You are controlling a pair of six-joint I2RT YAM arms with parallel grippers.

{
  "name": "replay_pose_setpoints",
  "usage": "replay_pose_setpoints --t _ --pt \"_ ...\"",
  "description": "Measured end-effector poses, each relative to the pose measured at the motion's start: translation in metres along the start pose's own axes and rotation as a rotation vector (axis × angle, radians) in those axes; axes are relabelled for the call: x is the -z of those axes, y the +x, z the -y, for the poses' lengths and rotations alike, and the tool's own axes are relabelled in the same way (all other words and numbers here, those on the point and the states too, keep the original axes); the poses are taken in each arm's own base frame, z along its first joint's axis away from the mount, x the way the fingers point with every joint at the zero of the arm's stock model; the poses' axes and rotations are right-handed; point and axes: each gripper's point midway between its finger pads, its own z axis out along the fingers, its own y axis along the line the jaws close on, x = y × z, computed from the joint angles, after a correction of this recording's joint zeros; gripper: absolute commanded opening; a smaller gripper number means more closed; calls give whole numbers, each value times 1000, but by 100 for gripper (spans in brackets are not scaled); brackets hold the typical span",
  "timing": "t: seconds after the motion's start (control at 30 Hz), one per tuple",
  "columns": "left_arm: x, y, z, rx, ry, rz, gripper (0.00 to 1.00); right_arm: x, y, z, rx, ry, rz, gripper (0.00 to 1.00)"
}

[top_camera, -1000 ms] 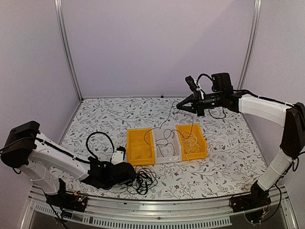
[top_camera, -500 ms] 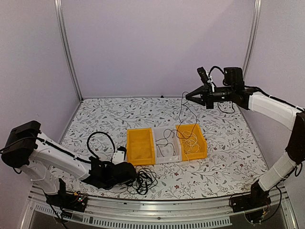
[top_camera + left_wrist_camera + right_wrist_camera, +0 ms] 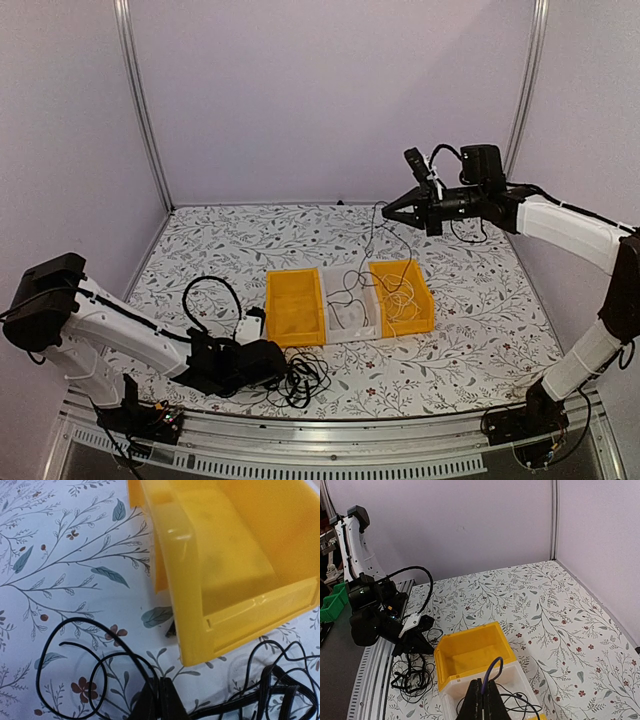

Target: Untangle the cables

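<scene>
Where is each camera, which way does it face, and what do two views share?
Top external: above, behind the bases, overlooking the floral table; left arm, right arm show.
Left wrist: low, facing the empty yellow plastic bin; fingers shut on tangled black cables.
Right wrist: raised, facing the left arm; fingers shut on a thin dark cable.
Shared: that yellow bin.

A lab robot booth: plain lilac wall panels [image 3: 330, 90], aluminium frame posts [image 3: 140, 110], floral-covered table [image 3: 480, 330].
</scene>
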Motion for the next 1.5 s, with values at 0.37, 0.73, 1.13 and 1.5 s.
replay_pose_setpoints --t 0.37,0.73,1.13,1.5 --pt "0 0 0 1 0 0 0 -67 40 -47 -41 -166 -116 0" --pt "0 0 0 0 0 0 0 -81 84 -28 -99 -61 -275 0" --pt "-2 2 0 -17 -8 -4 0 -123 161 -5 -197 19 -566 0" --pt "-2 2 0 -14 -9 -4 0 -135 209 -1 -186 114 -788 9"
